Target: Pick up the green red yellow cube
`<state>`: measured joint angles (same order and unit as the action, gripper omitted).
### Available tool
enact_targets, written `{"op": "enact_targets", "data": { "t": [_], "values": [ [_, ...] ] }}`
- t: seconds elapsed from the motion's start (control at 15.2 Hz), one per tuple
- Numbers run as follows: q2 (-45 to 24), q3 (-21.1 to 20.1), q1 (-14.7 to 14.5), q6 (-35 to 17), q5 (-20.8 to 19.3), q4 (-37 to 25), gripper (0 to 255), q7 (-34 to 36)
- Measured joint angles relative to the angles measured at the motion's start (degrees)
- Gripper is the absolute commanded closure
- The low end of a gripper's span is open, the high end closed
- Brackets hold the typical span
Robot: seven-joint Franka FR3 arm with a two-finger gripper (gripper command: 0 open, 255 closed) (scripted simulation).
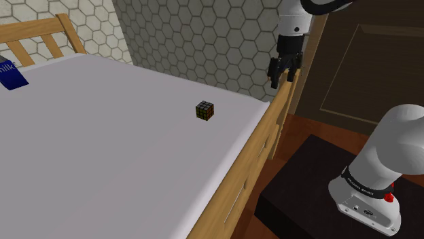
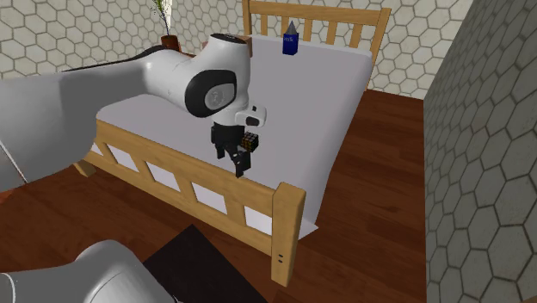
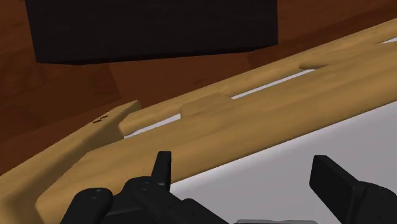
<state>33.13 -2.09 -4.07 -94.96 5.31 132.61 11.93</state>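
A small multicoloured cube (image 1: 205, 111), dark with green, red and yellow squares, rests on the pale mattress (image 1: 102, 149) near its edge on the shoulder view's right. My black gripper (image 1: 280, 78) hangs well above and to the right of it, over the bed's wooden side rail (image 1: 263, 139). In the wrist view the gripper (image 3: 248, 184) is open, with nothing between its fingers (image 3: 163, 167); below it lie the rail (image 3: 210, 127) and the mattress edge. In the second exterior view the gripper (image 2: 234, 160) partly covers the cube (image 2: 249, 139).
A blue milk carton (image 1: 10, 73) stands at the mattress's far end by the slatted headboard (image 2: 314, 30). The dark stand (image 1: 306, 183) sits on wooden floor beside the bed. Hexagon-tiled walls surround the room. A plant (image 2: 163, 17) stands in the far corner.
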Motion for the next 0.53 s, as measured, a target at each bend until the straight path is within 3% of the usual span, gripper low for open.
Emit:
{"op": "enact_targets", "data": {
  "t": [0.53],
  "values": [
    [-16.1,-4.2,-1.7,-9.7,1.0,-8.0,0,3.8]
  ]
}}
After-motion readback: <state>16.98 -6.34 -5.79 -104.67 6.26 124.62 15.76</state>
